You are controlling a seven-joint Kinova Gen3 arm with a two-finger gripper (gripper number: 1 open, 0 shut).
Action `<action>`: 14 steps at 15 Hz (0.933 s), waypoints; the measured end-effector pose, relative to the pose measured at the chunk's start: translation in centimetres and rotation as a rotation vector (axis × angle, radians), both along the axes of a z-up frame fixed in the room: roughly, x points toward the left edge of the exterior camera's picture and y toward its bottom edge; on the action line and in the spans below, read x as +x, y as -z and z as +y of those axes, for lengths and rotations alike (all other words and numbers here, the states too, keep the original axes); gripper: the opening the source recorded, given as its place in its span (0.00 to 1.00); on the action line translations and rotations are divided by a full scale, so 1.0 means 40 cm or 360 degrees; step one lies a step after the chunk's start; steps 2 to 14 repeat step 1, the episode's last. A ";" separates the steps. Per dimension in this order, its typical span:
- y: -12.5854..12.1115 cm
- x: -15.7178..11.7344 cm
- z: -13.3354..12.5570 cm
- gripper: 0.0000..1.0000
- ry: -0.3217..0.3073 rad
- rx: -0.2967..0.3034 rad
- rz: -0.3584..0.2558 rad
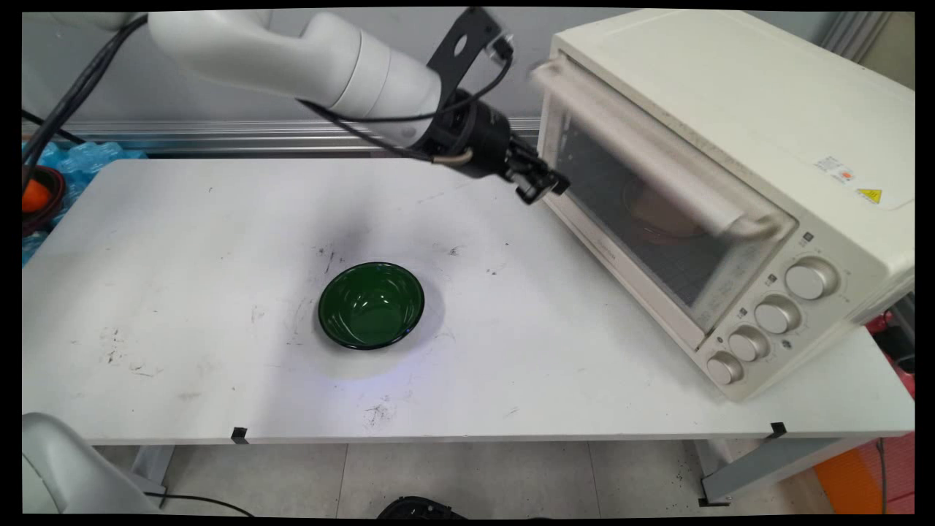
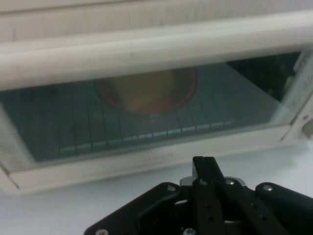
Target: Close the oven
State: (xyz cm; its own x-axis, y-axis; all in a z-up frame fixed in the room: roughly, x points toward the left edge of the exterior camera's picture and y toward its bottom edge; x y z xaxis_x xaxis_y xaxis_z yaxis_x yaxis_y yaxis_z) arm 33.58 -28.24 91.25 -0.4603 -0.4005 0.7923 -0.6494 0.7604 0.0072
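Note:
My black gripper (image 1: 542, 188) hovers just above the table at the left end of the cream toaster oven (image 1: 730, 183), close to the lower edge of its glass door (image 1: 643, 219). In the hand view its fingers (image 2: 204, 169) are pressed together, shut on nothing, and point at the door's bottom frame (image 2: 146, 159). The door stands nearly closed, and its handle bar (image 1: 643, 150) looks blurred. Behind the glass an orange-red dish (image 2: 146, 90) rests on the oven's wire rack. A dark green bowl (image 1: 371, 305) sits empty on the table's middle, well left of and nearer than the gripper.
The oven's knobs (image 1: 774, 314) line its front right end. The white table (image 1: 182, 292) bears scuff marks. Blue packaging (image 1: 80, 157) and an orange thing (image 1: 33, 193) lie beyond the table's left edge. An aluminium rail (image 1: 256, 135) runs along the wall.

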 end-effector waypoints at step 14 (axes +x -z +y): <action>-0.012 -0.005 -0.006 0.00 -0.0001 -0.0013 0.0013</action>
